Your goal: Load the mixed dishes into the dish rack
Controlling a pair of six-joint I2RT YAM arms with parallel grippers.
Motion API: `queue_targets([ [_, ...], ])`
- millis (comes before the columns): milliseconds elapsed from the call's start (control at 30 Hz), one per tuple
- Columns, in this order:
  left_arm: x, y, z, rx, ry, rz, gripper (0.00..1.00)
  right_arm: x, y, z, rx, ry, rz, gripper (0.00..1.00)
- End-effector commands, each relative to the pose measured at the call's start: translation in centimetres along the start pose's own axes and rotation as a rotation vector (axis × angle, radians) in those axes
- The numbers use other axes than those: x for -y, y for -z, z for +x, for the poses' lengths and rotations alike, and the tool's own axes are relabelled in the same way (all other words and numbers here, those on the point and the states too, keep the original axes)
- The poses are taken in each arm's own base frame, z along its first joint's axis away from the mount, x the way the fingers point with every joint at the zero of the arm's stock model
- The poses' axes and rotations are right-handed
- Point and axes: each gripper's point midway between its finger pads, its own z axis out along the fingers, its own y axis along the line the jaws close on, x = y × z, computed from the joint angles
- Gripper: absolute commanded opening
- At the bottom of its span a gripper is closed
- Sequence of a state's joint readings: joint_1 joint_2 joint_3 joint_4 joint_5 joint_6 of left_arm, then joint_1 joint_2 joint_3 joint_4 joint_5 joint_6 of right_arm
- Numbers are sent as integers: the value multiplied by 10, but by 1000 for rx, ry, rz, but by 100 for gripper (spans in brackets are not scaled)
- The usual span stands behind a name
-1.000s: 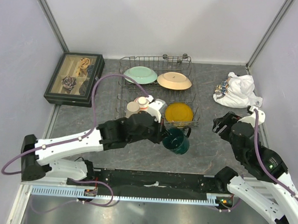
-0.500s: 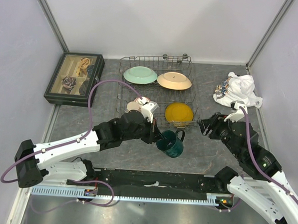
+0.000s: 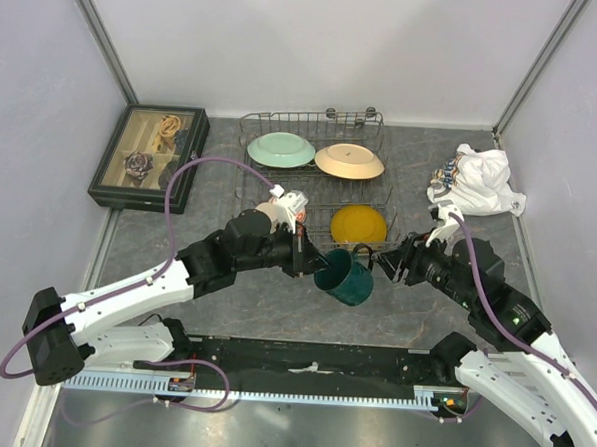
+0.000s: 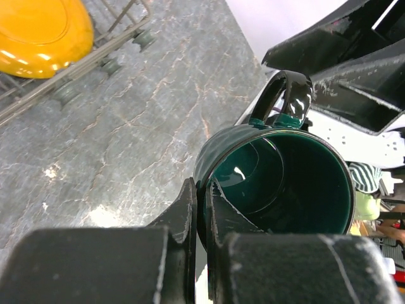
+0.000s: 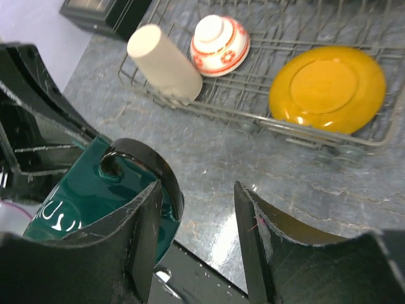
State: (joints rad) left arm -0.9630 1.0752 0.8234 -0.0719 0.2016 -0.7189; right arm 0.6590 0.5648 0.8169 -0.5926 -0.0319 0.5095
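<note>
Your left gripper [image 4: 202, 193] pinches the dark green mug [image 3: 346, 278] by the rim, leaving its handle [image 5: 140, 157] free (a handover, I'd judge); your right gripper [image 5: 197, 196] stands half open beside that handle.

Three plates [image 3: 280, 149] [image 3: 349, 161] [image 3: 358, 225], one bowl [image 5: 220, 45], cup [image 5: 163, 61], mug [image 3: 344, 276]

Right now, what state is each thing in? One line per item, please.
mug: tilted, held by its rim.
left gripper: shut on mug.
right gripper: open, by the mug's handle.
green plate: in rack.
tan plate: in rack.
yellow plate: in rack.
bowl: upside down in rack.
cup: standing in rack.
box: lid shut.
cloth: bunched up.
</note>
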Motion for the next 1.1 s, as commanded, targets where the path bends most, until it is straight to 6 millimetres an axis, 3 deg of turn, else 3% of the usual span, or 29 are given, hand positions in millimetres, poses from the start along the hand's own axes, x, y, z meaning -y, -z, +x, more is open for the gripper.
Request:
queue_targets([
  [0,42,4,-32,88,17,156,2,-13,-6,5,-26,30,-83,56],
  [267,44,1,-33,82,14,165,2,-13,-10,13,-50,27,-96,56],
  [500,51,-3,-32,69,18,205,1,-12,-17,20,-67,19,-103,48],
  [767,54,-4,-30,59,22,227,1,-12,-25,20,-72,4,-103,25],
  [833,54,-4,-30,58,23,226,2,-12,-25,20,-72,1,-100,13],
  [900,51,-5,-28,55,25,218,5,-13,-25,18,-69,-2,-98,0],
  [1067,47,-6,-26,51,30,204,34,-15,-24,11,-55,-20,-90,0],
])
